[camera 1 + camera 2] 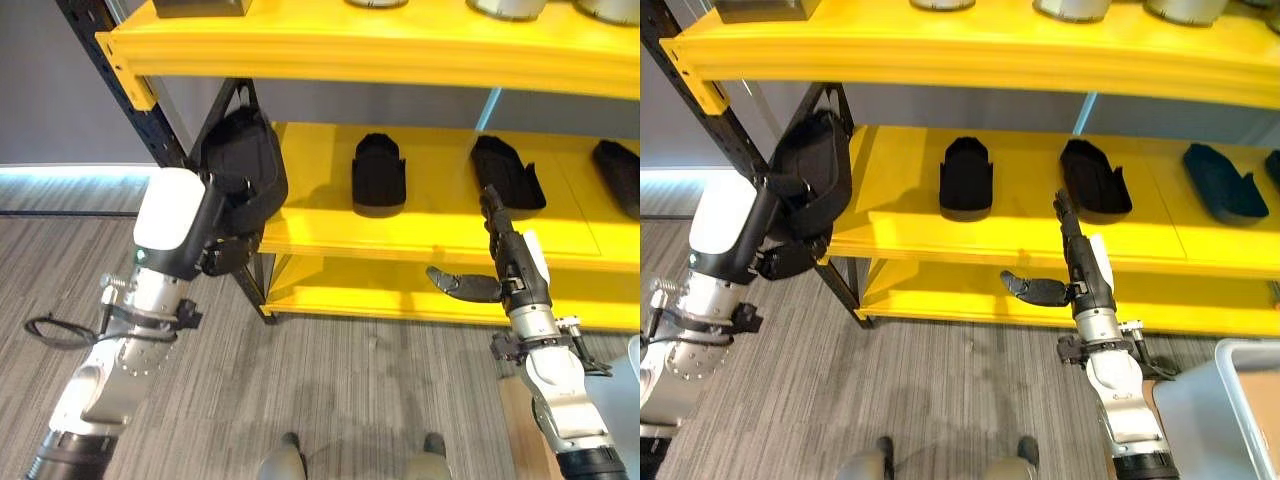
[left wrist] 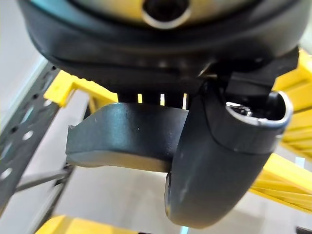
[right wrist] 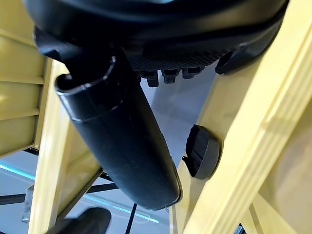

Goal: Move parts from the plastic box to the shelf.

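Observation:
My left hand point(image 1: 222, 252) is shut on a black moulded part point(image 1: 245, 165) and holds it up at the left end of the yellow middle shelf point(image 1: 430, 235), against the black upright. In the left wrist view the thumb point(image 2: 219, 161) curls over the part's curved edge point(image 2: 122, 136). At least four similar black parts point(image 1: 379, 172) point(image 1: 508, 170) point(image 1: 620, 175) lie in a row on that shelf. My right hand point(image 1: 512, 262) is open and holds nothing: its fingers point straight up at the shelf's front edge and the thumb point(image 1: 462, 286) sticks out sideways. The plastic box point(image 1: 1205, 410) stands at the lower right.
The black upright post point(image 1: 165, 135) of the rack stands just left of the held part. The yellow top shelf point(image 1: 380, 45) carries a dark box and several round grey items. A lower yellow shelf point(image 1: 380, 295) sits near the grey striped floor point(image 1: 340, 390).

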{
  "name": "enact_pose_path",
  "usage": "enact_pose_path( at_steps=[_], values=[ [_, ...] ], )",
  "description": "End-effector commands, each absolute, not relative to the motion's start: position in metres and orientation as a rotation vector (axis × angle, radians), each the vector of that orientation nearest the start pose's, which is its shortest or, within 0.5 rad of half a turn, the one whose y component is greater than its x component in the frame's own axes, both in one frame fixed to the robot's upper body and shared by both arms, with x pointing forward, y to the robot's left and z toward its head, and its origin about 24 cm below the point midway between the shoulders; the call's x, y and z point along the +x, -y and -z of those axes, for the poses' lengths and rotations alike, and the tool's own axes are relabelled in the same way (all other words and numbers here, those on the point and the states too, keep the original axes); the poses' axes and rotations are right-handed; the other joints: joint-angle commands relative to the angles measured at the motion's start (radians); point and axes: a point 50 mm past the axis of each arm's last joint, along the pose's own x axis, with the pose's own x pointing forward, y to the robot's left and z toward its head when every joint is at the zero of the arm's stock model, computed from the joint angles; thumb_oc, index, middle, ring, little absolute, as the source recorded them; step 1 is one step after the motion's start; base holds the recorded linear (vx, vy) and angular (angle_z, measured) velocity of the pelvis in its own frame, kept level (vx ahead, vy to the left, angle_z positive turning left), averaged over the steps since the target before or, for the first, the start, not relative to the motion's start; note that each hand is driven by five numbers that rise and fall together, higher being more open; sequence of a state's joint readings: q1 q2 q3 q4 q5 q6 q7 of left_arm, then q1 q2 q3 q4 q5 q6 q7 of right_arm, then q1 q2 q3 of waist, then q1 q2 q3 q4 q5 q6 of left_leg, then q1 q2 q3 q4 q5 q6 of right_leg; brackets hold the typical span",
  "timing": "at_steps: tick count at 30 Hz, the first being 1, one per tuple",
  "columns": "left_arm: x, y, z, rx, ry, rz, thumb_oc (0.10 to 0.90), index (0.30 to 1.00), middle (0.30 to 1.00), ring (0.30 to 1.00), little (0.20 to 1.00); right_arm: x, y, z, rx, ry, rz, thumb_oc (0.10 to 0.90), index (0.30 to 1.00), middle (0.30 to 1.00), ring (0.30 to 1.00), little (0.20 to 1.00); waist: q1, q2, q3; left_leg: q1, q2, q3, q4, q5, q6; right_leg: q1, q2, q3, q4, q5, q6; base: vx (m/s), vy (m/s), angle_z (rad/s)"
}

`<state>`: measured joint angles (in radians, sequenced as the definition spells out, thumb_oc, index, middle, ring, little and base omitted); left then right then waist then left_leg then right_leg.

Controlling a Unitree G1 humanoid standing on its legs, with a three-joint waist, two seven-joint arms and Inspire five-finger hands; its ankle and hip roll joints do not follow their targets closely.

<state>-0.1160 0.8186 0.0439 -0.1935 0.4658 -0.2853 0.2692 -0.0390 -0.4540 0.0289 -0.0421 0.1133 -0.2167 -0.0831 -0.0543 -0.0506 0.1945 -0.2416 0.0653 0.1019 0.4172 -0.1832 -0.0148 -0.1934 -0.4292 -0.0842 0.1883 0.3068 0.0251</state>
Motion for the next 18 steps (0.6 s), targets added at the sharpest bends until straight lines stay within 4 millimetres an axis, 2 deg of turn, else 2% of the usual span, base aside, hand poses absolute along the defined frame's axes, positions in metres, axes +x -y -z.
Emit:
enact_pose_path(
  at_steps=[1,3,4,5,8,10,11,18],
  values=[
    [0.231,-0.225,-0.25,1.177,1.068,-0.247,0.4,0.3,0.3,0.3,0.3,0.263,0.208,-0.154,-0.374,0.579,-0.023,0.9,1.0,1.0,1.0,1.0,-0.024,0.008,-0.082,0.204,0.007,-0.017,-0.329,0.074,0.019,0.025,0.107,-0.029,0.009,-0.134,0.135,0.11,0.157,-0.51],
    [0.231,-0.228,-0.248,1.168,1.049,-0.264,0.4,0.3,0.3,0.3,0.3,0.265,0.206,-0.158,-0.374,0.594,-0.03,0.9,1.0,1.0,1.0,1.0,-0.026,0.002,-0.071,0.245,0.001,0.002,-0.358,0.074,0.015,-0.034,0.14,-0.075,-0.068,-0.15,0.148,0.11,0.061,-0.4],
    [0.23,-0.228,-0.248,1.168,1.049,-0.265,0.4,0.3,0.3,0.3,0.3,0.265,0.206,-0.158,-0.374,0.594,-0.031,0.9,1.0,1.0,1.0,1.0,-0.026,0.004,-0.069,0.248,0.003,0.002,-0.361,0.075,0.014,-0.03,0.142,-0.077,-0.074,-0.147,0.148,0.13,-0.052,-0.32],
    [0.232,-0.227,-0.245,1.171,1.041,-0.262,0.4,0.3,0.3,0.3,0.3,0.264,0.206,-0.158,-0.388,0.596,-0.039,0.9,1.0,1.0,1.0,1.0,-0.037,-0.006,-0.065,0.26,0.006,-0.001,-0.345,0.055,0.003,-0.007,0.17,-0.04,-0.135,-0.17,0.153,0.06,-0.052,-0.15],
    [0.232,-0.225,-0.24,1.181,1.029,-0.244,0.4,0.3,0.3,0.3,0.3,0.264,0.206,-0.155,-0.399,0.584,-0.048,0.9,1.0,1.0,1.0,1.0,-0.032,-0.025,-0.077,0.263,0.01,0.007,-0.33,0.056,-0.005,0.032,0.175,-0.018,-0.16,-0.166,0.15,0.09,-0.088,0.17],
    [0.229,-0.226,-0.234,1.161,1.011,-0.239,0.4,0.3,0.3,0.3,0.3,0.263,0.208,-0.155,-0.397,0.578,-0.048,0.9,1.0,1.0,1.0,1.0,-0.028,-0.026,-0.102,0.275,0.025,0.009,-0.334,0.058,-0.017,0.065,0.193,-0.004,-0.18,-0.17,0.147,0.16,-0.15,0.24],
    [0.228,-0.227,-0.229,1.15,0.984,-0.239,0.4,0.3,0.3,0.3,0.3,0.263,0.21,-0.153,-0.395,0.567,-0.041,0.9,1.0,1.0,1.0,1.0,-0.024,-0.023,-0.12,0.294,0.038,0.01,-0.347,0.061,-0.023,0.086,0.196,-0.02,-0.186,-0.172,0.147,0.13,-0.135,0.08],
    [0.227,-0.227,-0.223,1.121,0.958,-0.229,0.4,0.3,0.3,0.3,0.3,0.26,0.214,-0.151,-0.399,0.554,-0.033,0.9,1.0,1.0,1.0,1.0,-0.032,-0.011,-0.142,0.32,0.064,0.001,-0.376,0.074,-0.039,0.116,0.215,-0.016,-0.184,-0.202,0.137,0.07,-0.087,-0.07]
  ],
)
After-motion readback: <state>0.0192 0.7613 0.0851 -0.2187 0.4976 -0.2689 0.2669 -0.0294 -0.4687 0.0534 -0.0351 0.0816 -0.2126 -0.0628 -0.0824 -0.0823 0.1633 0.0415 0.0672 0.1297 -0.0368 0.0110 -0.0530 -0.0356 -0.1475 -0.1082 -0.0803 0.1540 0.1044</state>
